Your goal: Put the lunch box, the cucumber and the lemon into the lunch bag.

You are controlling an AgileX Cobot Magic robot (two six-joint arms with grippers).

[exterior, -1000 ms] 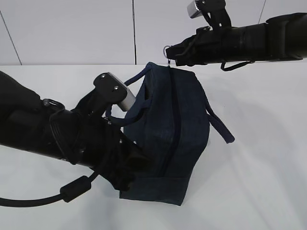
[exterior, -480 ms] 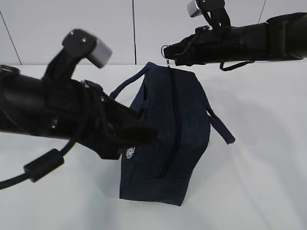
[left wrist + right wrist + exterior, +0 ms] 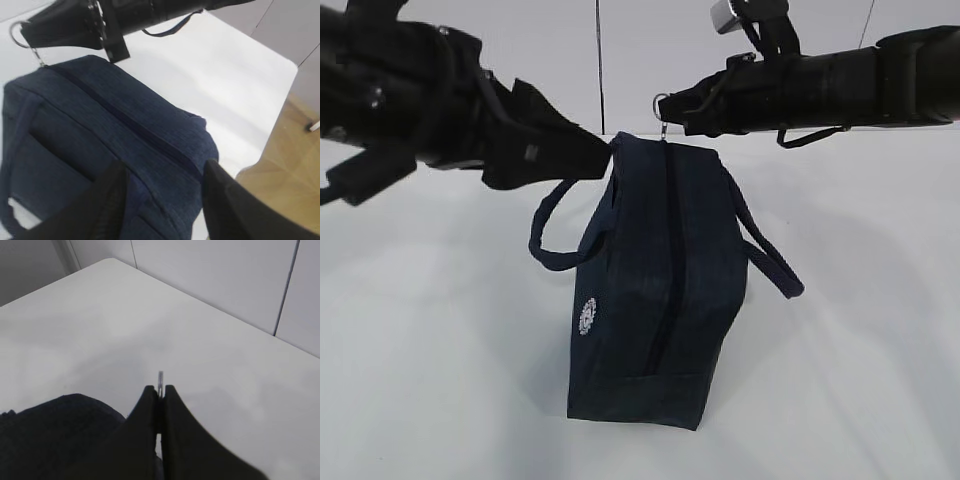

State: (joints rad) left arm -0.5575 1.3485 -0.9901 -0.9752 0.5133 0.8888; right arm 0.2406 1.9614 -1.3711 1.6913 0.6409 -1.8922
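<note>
Navy lunch bag zipped — right tool pinching ring pull, left tool open

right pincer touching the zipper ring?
Touching. The right wrist view shows the right pincer shut on the metal ring; in the exterior view the ring sticks out from its tip above the lunch bag.

**Soft, even light; close-up parts blurred**

Bright, diffuse light washes the white bench, and only pale grey shadows spread around the lunch bag in the exterior view. The left arm near the lens is a dark, soft-edged mass with little detail. In the left wrist view the bag fabric is hazy and the black fingers smear out of focus. The right wrist view is dimmer, greyish, with the tool blurred.
</note>
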